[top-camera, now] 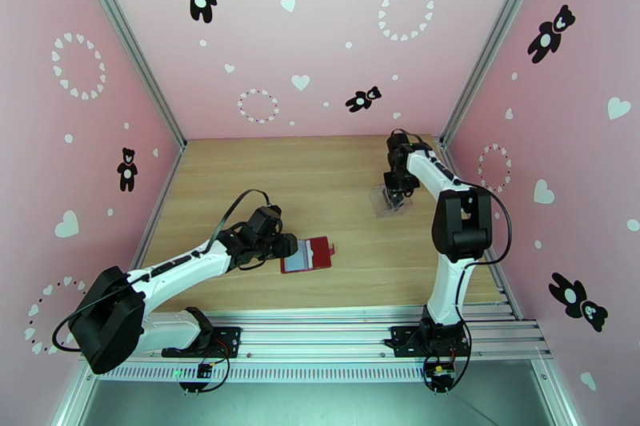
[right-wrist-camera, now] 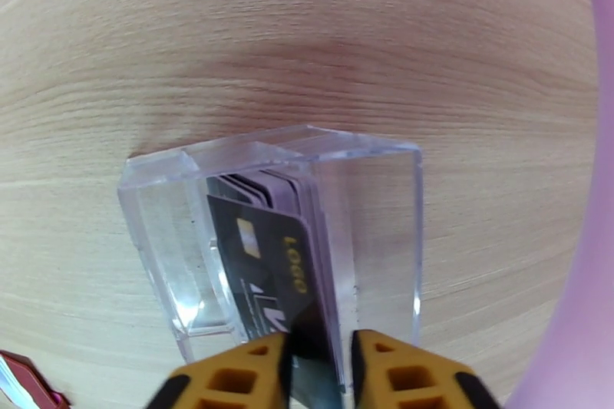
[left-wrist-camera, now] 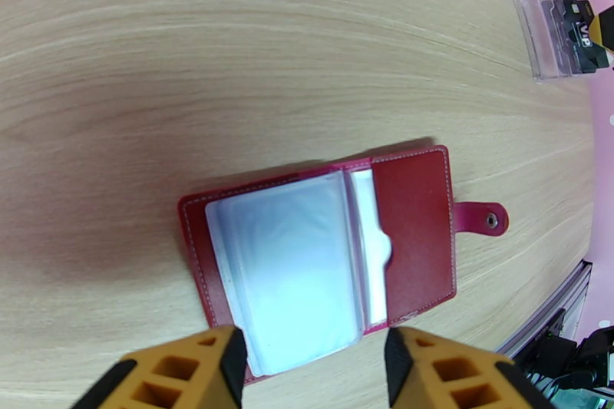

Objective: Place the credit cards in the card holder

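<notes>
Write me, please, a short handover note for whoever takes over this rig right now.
Left claw: open, poised at the near edge of the card holder, which lies spread open on the table.
Right claw: partly open around the credit cards, which stand upright in the clear case.
Done: holder opened; no dark card visible in its sleeves.
Left: lift the cards out, carry them over, slide them into the holder.

A robotics lab test cell is indicated by two robot arms [top-camera: 184, 264] bolted to an aluminium rail [top-camera: 320, 336] at a wooden table [top-camera: 320, 172], enclosed by metal-framed pink walls [top-camera: 320, 36] printed with bears and hearts.
</notes>
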Tool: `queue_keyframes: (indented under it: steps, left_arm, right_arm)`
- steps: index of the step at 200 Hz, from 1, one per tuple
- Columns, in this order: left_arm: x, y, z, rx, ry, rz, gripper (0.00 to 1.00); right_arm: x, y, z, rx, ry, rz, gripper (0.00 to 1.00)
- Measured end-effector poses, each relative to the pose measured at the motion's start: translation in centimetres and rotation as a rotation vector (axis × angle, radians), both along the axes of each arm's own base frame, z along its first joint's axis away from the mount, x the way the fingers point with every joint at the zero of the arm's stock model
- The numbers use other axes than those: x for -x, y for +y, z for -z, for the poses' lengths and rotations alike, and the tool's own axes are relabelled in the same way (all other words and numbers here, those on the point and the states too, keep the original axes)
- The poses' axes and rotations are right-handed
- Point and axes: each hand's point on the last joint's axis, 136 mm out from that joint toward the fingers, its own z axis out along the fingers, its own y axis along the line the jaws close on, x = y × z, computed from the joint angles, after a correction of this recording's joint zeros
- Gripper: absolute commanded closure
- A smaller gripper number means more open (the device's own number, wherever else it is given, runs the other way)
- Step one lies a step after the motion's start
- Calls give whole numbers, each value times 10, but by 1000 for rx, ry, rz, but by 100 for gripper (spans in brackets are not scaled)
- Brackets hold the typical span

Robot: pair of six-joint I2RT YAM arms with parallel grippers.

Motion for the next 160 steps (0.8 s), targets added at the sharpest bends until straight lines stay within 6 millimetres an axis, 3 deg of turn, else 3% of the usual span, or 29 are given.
queue_keyframes:
  steps: [78, 99, 130, 160]
  left_arm:
    - [0, 0, 0, 1, 2, -2, 47]
    - [0, 0, 0, 1, 1, -2, 47]
    - [0, 0, 0, 1, 1, -2, 47]
    - [0, 0, 0, 2, 1, -3, 47]
  right_arm:
    - [1, 10, -5, -59, -9, -10, 99]
    - [2, 17, -20, -94, -41, -20, 100]
    - [6, 25, -59, -141, -130, -31, 100]
    - [25, 39, -92, -237, -229, -31, 100]
